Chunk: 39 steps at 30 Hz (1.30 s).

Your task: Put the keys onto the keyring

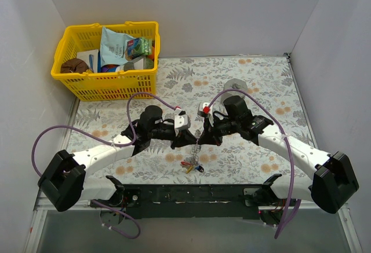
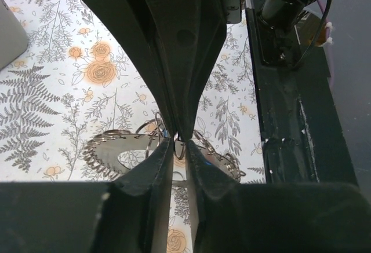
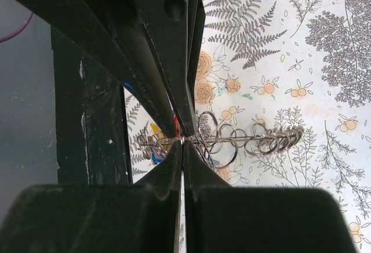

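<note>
The keyring [image 1: 199, 131] is a silvery wire loop strung with several small rings, hanging between my two grippers over the middle of the table. My right gripper [image 3: 182, 142] is shut on its wire, and the loop [image 3: 272, 140] stretches away to the front. My left gripper [image 2: 180, 144] meets it tip to tip, its jaws nearly together with one small ring between them; the loop's coil [image 2: 104, 149] spreads front to back. The keys [image 1: 191, 165], tiny with coloured heads, lie bunched just below the grippers. Whether they hang from the keyring cannot be told. Yellow and blue heads [image 3: 155, 149] show behind the wire.
A yellow basket [image 1: 104, 88] full of packets stands at the back left. A grey cylinder [image 1: 235, 84] sits behind the right arm. The black base rail [image 1: 191, 195] runs along the near edge, in front of the grippers [image 2: 295, 120]. White walls enclose the floral tabletop.
</note>
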Tool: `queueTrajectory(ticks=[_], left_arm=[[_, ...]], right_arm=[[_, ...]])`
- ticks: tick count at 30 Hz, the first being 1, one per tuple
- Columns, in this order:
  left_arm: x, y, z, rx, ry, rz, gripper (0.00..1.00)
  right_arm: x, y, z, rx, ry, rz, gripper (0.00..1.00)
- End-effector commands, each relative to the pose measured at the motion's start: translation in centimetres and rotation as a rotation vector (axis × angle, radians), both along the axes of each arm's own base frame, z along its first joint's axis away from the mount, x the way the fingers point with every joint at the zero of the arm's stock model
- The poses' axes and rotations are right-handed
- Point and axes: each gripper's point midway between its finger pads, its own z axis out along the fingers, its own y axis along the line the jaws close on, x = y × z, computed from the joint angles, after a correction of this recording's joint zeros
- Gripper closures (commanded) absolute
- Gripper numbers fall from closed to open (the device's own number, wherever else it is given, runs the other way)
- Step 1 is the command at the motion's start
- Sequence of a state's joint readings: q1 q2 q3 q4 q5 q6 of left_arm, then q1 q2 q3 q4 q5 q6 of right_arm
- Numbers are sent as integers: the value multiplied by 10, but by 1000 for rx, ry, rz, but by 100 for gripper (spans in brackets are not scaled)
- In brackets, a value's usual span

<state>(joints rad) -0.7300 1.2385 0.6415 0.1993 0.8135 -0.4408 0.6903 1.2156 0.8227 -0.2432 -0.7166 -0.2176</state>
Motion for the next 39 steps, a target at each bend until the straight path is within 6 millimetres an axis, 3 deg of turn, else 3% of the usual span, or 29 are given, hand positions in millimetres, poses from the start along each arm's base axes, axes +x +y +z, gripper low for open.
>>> queueTrajectory(ticks=[1,3,12,17,22,30,39], left_arm=[[1,-10,20,-45,-52,-30,90],[1,-11,19,-43,-46,-36,100],[-1,-11,14,-27,-44,-44,100],[0,-8,9,-9,-41,-21,84],[0,-8,8,-8,-36,-21,82],[-1,-11,8,-23,-31,-37,99],[-3,-13,13,-61,-18,-35,100]], right_arm=[[-9,-5,-2,-18,15,16,99],[-9,-5,-2,-17,12,17,99],[-7,-5,6,1,-19,10,99],[-7,-4,8,10,-24,12,99],[-8,-4,9,14,-21,18,99],[-9,-3,12,27,-30,20,99],[-6,-3,16,42,-46,0,99]])
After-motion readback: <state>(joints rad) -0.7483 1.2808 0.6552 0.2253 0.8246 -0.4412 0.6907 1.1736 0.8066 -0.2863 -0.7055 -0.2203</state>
